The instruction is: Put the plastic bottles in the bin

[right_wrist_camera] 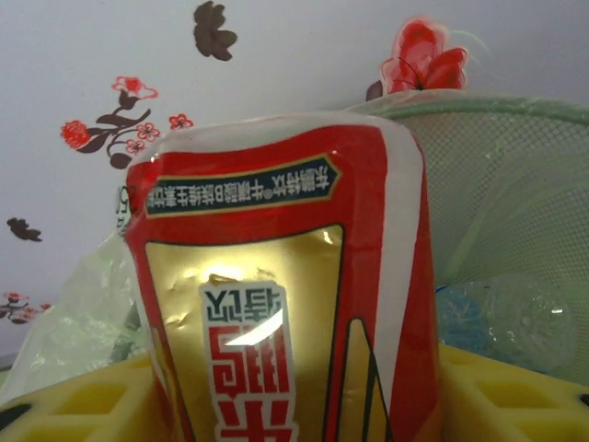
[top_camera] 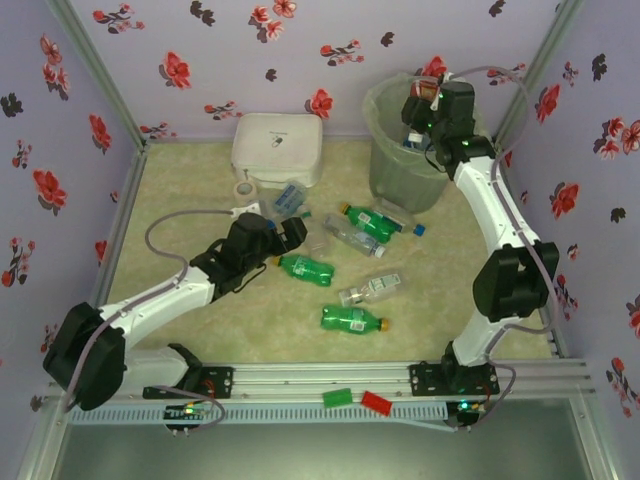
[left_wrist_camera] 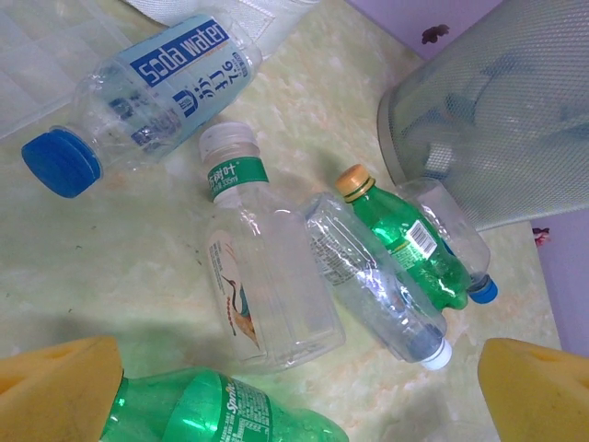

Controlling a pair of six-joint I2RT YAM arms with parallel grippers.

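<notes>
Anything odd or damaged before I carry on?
The right end effector grips a red-and-gold labelled container at the bin, unlike the other bottles. On the table, one clear bottle looks crumpled, its walls dented.

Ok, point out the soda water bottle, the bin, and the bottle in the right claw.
Soda water bottle (left_wrist_camera: pixel 156 97): left wrist view, on its label.
Bin (top_camera: pixel 397 182): top external view, on its mesh wall.
Red-labelled bottle (right_wrist_camera: pixel 276 285): right wrist view, on its gold panel.

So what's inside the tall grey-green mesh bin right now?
A few clear, blue-labelled plastic bottles; the right gripper, holding a red-labelled bottle over the bin, covers the rest.
</notes>
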